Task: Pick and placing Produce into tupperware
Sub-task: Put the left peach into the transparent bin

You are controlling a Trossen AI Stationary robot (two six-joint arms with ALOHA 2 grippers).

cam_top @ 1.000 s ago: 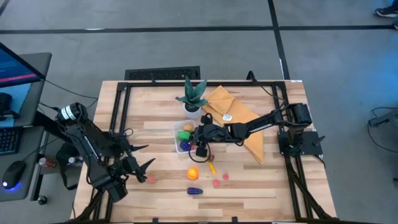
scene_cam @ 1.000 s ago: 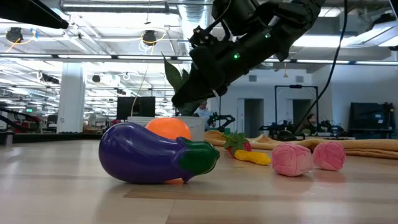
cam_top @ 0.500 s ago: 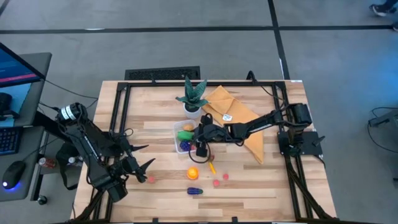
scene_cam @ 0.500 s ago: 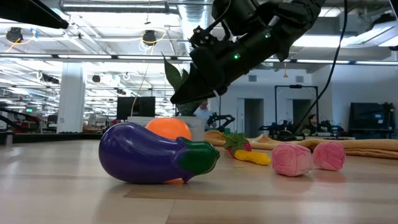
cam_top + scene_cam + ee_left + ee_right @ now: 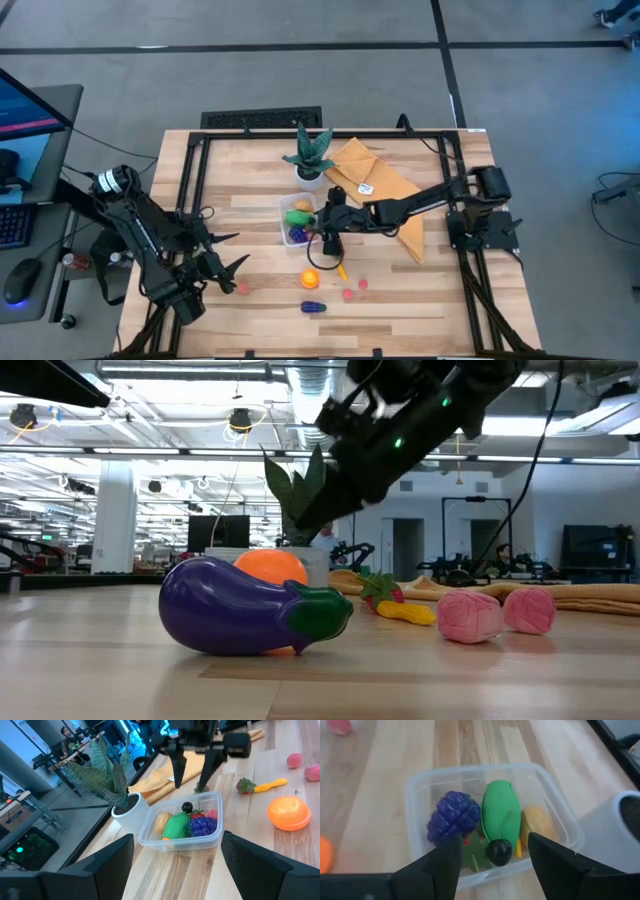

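Right pincer [image 5: 191,772] hangs spread and empty over the tupperware [image 5: 181,822], drop apparently done; next it must fetch loose produce like the orange [image 5: 310,279]; left pincer [image 5: 228,263] waits spread

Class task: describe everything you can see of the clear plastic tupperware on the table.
The tupperware is a small, clear, whitish plastic box with rounded corners and no lid, standing upright on the wooden table beside the white plant pot. Inside lie purple grapes, a green ribbed vegetable, a tan piece and a red one. The open right gripper hovers just above it, not touching.
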